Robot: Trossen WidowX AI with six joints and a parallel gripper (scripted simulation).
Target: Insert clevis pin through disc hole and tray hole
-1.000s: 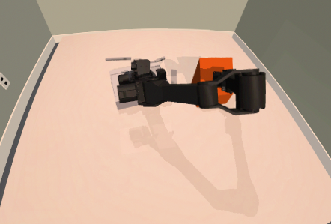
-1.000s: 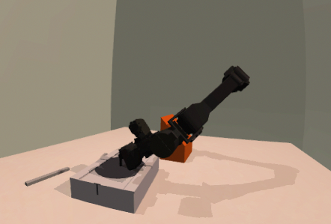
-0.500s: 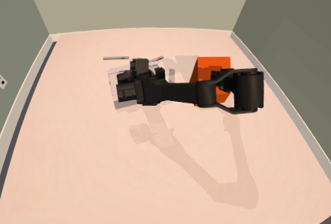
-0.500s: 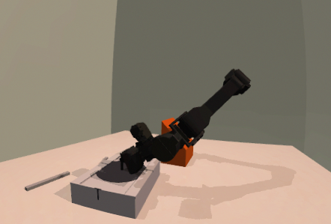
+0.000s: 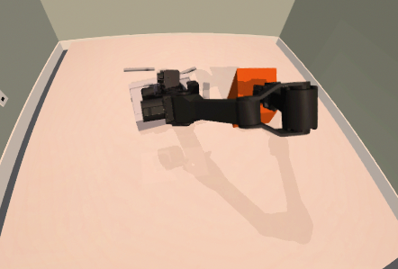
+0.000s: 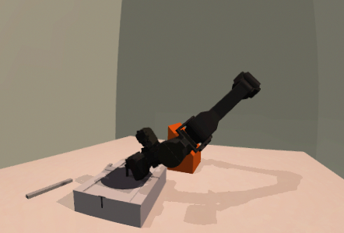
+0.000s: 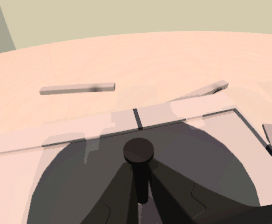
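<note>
1. Between the fingertips in the wrist view, the gripper (image 5: pixel 155 91) (image 6: pixel 130 166) (image 7: pixel 139 167) pinches the pin (image 7: pixel 138 150), head up, over the disc (image 6: pixel 117 181) (image 7: pixel 62 175); the top view hides that grip.
2. Inside the tray (image 5: pixel 140 121) (image 6: pixel 107 211) (image 7: pixel 17 142), the disc shows dark; whether the pin's tip has entered its hole, I cannot tell.
3. Top and wrist views show two thin bars beyond the tray; the exterior shows only one.
4. An orange block (image 5: pixel 258 76) (image 6: pixel 188 163) appears in the top and exterior views, outside the wrist view.
</note>
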